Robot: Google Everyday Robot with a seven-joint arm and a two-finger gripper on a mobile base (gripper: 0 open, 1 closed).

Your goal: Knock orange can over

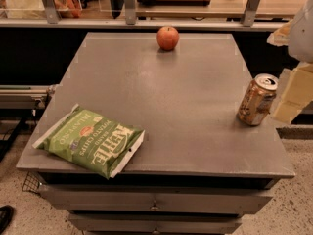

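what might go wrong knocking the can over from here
The can stands close to the right edge of the table, so once tipped it may roll off. The gripper hangs just right of the can, past that edge, and might clip the tabletop coming in.

A grey metal table point(161, 97) with drawers point(156, 202) beneath is seen from the front and above. A green bag of Kettle potato chips point(93, 141) is laid flat at the near left corner, with one corner slightly over the front edge. A red-orange apple point(167, 37) is set at the middle of the far edge. The orange can point(257, 100) is stood near the right edge, its silver top leaned slightly rightward. The gripper point(289, 102), pale cream, is held just beside the can on its right; contact cannot be made out.
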